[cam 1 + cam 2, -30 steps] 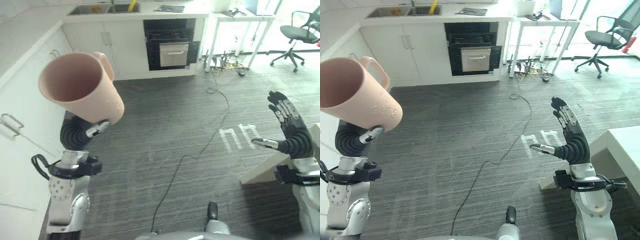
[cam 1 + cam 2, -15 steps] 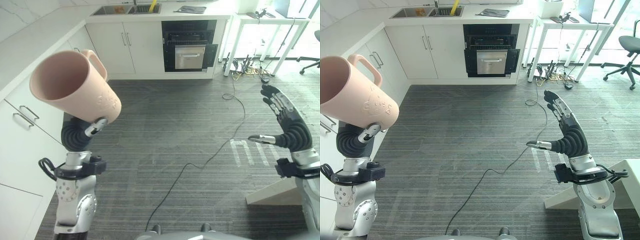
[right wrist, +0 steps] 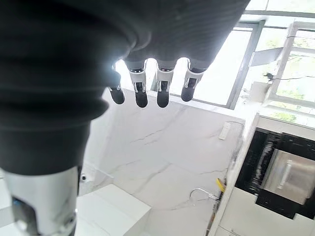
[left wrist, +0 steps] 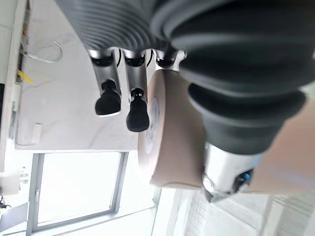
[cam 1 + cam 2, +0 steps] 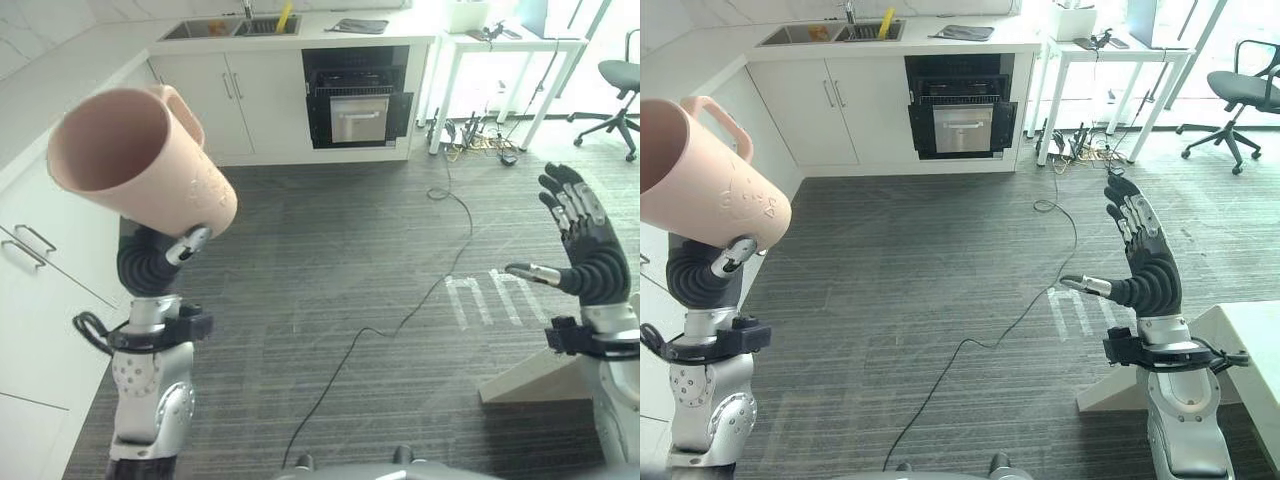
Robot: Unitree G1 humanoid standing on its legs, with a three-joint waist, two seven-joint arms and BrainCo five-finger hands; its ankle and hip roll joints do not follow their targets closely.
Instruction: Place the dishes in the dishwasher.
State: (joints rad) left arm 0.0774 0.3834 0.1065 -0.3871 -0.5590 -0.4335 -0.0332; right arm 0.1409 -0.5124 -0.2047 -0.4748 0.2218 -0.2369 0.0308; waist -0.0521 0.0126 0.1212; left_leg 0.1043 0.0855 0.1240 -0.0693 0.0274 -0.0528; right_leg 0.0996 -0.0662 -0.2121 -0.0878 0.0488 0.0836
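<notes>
A large pink mug (image 5: 140, 165) with a handle is held up high on the left, tilted with its mouth toward me. My left hand (image 5: 189, 244) is shut on it from below and behind; in the left wrist view its fingers (image 4: 109, 100) and thumb close around the mug (image 4: 170, 147). My right hand (image 5: 585, 262) is raised at the right, open, fingers straight and spread, holding nothing. A dark built-in appliance (image 5: 357, 95) with a silver front panel sits under the far counter, well away from both hands.
White cabinets (image 5: 45, 270) run along the left, close to my left arm. The far counter has a sink (image 5: 215, 28). A white desk (image 5: 500, 60) and an office chair (image 5: 618, 80) stand at the back right. A white slab (image 5: 530, 372) lies low right.
The whole picture has shifted, so the camera moved. The mug stays in my left hand at the same tilt, and my right hand stays raised and open.
</notes>
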